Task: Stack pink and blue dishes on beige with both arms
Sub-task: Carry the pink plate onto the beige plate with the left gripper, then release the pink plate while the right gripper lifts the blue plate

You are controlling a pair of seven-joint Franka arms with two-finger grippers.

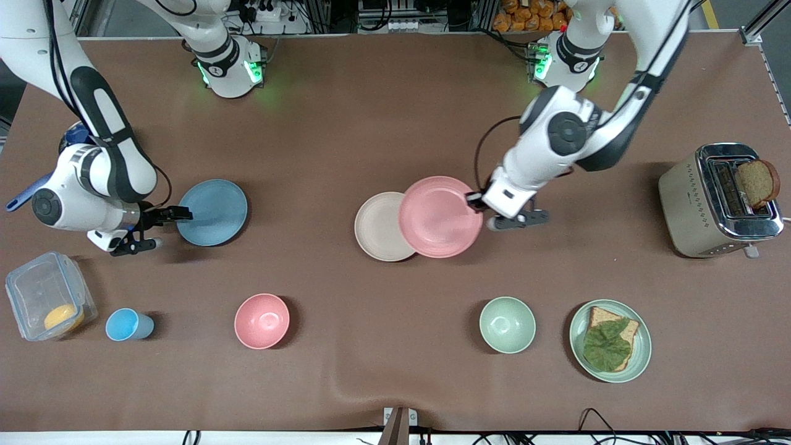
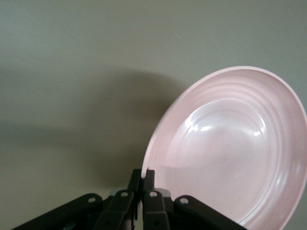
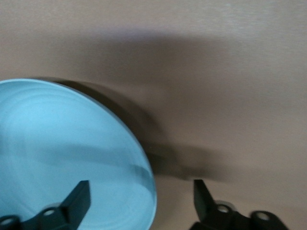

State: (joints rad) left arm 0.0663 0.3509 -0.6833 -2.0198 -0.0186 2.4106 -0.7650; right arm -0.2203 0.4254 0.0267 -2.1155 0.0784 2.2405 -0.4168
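Note:
My left gripper is shut on the rim of the pink plate. The plate hangs tilted over the edge of the beige plate at mid-table. In the left wrist view the fingers pinch the pink plate at its edge. The blue plate lies flat toward the right arm's end of the table. My right gripper is open at its rim. In the right wrist view one of its fingers is over the blue plate and the other is off it.
A toaster holding a bread slice stands at the left arm's end. Nearer the front camera are a green plate with bread and leaf, a green bowl, a pink bowl, a blue cup and a clear container.

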